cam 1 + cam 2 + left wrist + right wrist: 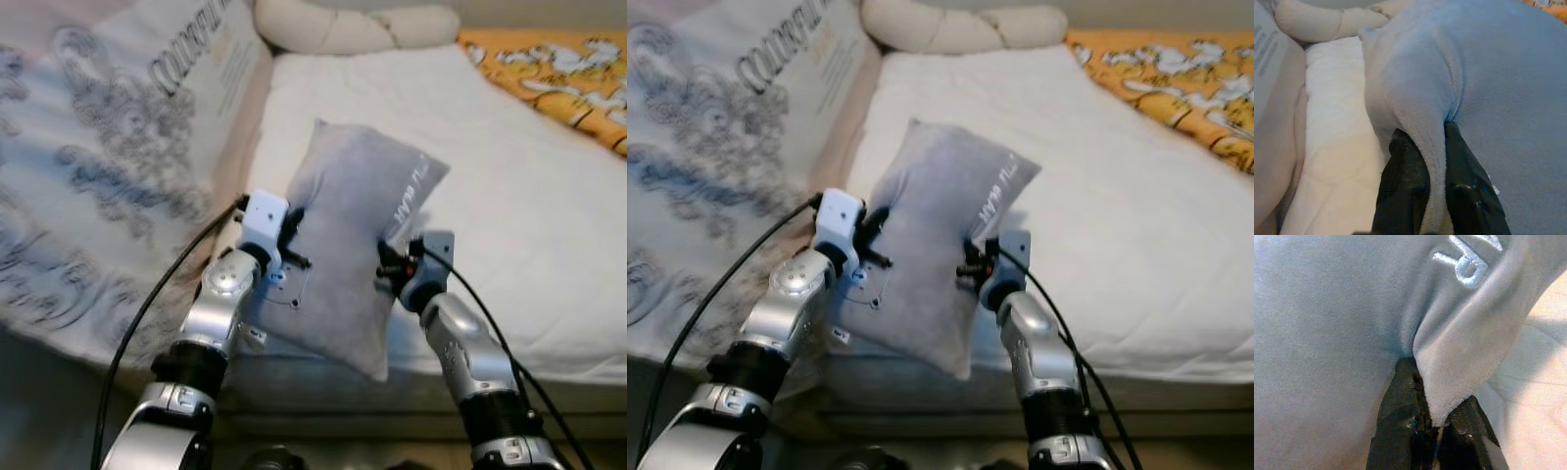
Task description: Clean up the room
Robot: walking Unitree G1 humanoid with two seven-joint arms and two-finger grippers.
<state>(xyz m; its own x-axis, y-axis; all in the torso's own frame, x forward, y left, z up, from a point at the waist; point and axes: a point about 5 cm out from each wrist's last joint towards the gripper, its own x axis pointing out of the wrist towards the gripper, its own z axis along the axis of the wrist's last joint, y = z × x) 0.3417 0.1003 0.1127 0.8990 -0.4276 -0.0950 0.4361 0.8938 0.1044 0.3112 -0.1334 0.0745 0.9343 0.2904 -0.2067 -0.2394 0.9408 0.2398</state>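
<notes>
Pillow (348,235) hangs tilted over the bed (509,196) edge; I've got both sides pinched: left gripper (1432,147) on one seam, right gripper (1432,416) on the other. Risk imo: thin seam grips, so plush could slip out w/ any jerk, dropping pillow off the bed.

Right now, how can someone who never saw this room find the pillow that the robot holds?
Look at the white mattress of the bed. At its near edge a grey pillow is pinched on both sides by the left gripper and the right gripper. Unlike the cream bolster at the head, it is grey with stitched lettering.
</notes>
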